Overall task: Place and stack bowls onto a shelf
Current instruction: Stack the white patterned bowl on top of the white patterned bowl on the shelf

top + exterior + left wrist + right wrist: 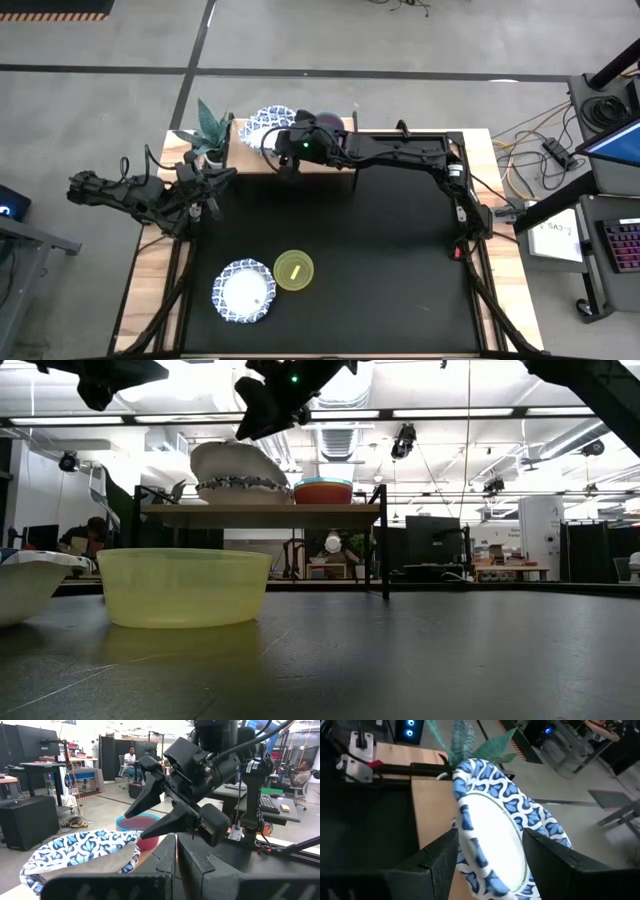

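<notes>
closest to you in the low view sits the yellow-green bowl (184, 587) on the black mat (420, 660), a patterned bowl (243, 291) touching beside it. that view shows the tilted bowl (238, 472) on the shelf (262, 515) next to a red bowl nested in teal (322, 491). your right gripper (490, 857) reaches across over the shelf, fingers spread around the tilted bowl's rim without clamping it. your left gripper (207, 182) waits near the plant (210, 125); you cannot tell its fingers' state.
</notes>
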You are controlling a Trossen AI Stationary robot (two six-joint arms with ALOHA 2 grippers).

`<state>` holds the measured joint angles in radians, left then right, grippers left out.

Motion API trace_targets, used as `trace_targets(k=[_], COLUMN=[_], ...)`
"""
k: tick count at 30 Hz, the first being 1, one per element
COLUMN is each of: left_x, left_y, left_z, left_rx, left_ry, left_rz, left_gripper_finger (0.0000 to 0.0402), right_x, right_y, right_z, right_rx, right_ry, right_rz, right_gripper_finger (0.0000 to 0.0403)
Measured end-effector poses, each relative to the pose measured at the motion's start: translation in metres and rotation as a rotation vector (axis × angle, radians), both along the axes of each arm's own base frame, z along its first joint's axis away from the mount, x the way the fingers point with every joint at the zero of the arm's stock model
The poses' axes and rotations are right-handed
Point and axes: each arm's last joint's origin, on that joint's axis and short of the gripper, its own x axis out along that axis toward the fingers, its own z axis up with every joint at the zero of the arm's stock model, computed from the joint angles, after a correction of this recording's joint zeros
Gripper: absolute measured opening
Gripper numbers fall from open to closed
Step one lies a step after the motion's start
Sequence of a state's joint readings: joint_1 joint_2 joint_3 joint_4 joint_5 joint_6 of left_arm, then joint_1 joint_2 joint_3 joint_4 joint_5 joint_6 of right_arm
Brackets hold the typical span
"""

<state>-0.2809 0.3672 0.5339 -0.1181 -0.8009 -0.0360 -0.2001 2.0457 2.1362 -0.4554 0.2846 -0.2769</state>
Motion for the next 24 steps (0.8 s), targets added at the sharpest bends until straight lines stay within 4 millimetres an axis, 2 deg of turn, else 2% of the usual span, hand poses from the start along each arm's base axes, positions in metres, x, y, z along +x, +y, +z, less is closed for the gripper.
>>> trace_targets(k=[7, 10, 14, 20, 24], left_x=[0.0, 0.0, 0.0, 0.0, 0.0], left_y=[0.0, 0.0, 0.0, 0.0, 0.0], left_z=[0.0, 0.0, 0.0, 0.0, 0.0], left_rx=[-0.001, -0.002, -0.001, -0.002, -0.002], left_ry=[0.001, 0.001, 0.001, 0.0, 0.0], left_rz=[0.0, 0.0, 0.001, 0.0, 0.0], left_gripper_finger=[0.0, 0.0, 0.0, 0.0, 0.0], right_x=[0.002, 0.004, 0.009, 0.019, 0.022], right_y=[0.0, 0.002, -0.001, -0.017, -0.019], right_z=[0.005, 0.01, 0.006, -0.026, -0.034], right_rx=[0.01, 0.015, 0.051, 0.085, 0.092], right_ry=[-0.056, -0.117, -0.154, -0.091, -0.075], right_rz=[-0.006, 0.035, 0.074, 0.035, 0.033], right_gripper_finger=[0.0207, 0.019, 0.0139, 0.0052, 0.0017])
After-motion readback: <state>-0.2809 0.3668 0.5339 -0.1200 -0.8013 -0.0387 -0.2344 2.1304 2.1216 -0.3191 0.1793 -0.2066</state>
